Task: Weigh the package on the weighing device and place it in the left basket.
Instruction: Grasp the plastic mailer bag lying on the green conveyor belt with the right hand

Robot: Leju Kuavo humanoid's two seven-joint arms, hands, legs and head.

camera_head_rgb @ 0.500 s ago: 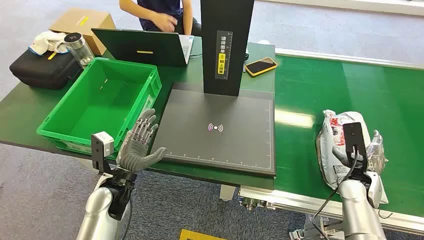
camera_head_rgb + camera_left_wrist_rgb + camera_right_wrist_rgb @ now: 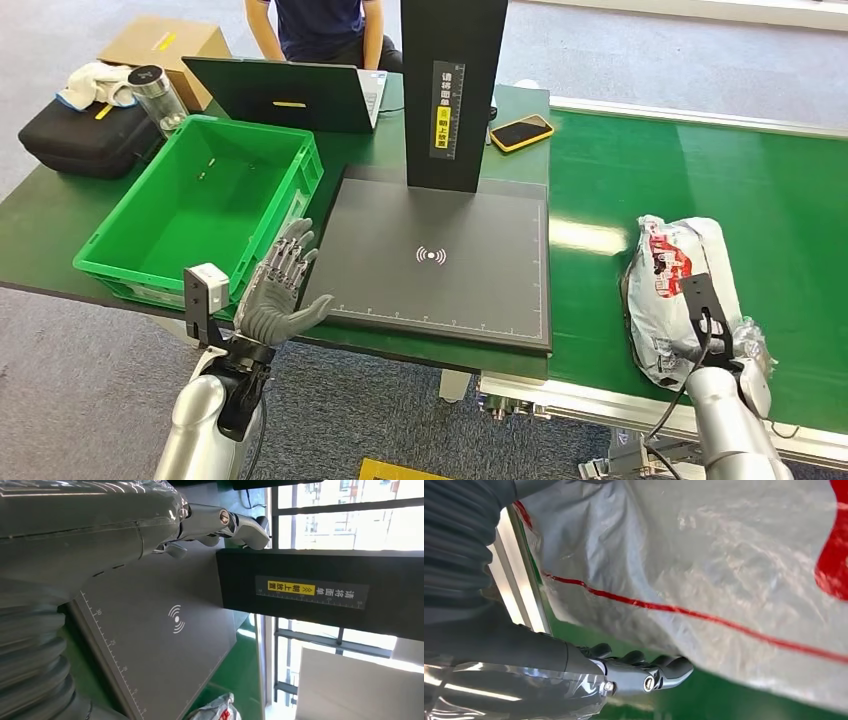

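A long green table [image 2: 640,170] holds a flat black scale [image 2: 440,260] and a green basket [image 2: 205,200]. The package [image 2: 672,290] lies far right, long side pointing away. The right hand [image 2: 644,675] is closest, fingers reaching under it; its grip is unclear. The left hand [image 2: 280,290] hangs open, holding nothing.

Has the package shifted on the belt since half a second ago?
Yes. The package has slid slightly toward the black weighing plate and rotated a bit, with the right hand at its near end.
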